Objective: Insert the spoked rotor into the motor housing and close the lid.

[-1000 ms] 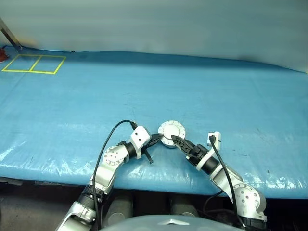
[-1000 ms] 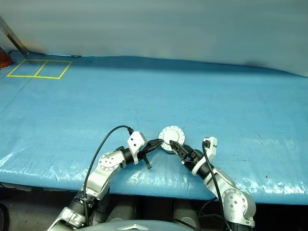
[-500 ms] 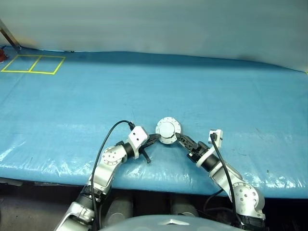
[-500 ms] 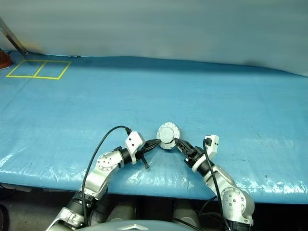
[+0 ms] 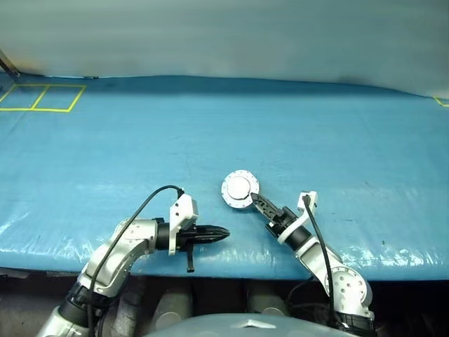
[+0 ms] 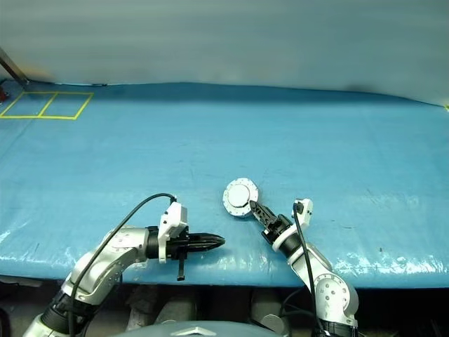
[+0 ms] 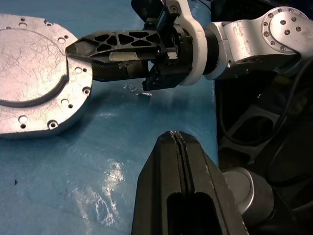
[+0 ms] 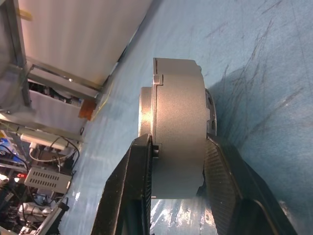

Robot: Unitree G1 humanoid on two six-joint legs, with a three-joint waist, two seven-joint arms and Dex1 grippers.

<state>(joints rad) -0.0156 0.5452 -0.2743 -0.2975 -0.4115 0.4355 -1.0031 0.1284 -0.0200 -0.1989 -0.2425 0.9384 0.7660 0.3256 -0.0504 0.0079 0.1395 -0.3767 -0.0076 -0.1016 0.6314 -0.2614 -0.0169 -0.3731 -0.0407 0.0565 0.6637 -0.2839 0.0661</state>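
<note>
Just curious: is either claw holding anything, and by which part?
The right gripper clamps the closed motor housing across its rim; the left gripper holds nothing.

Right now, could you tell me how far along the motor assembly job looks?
Done, it seems: the motor housing looks closed, its lid on it and plain face showing, so the rotor would be inside, though that is hidden. In hand: the right pincer clamps the closed unit across its thickness. The left pincer is shut, apart from the unit. Left: moving away from it.
</note>
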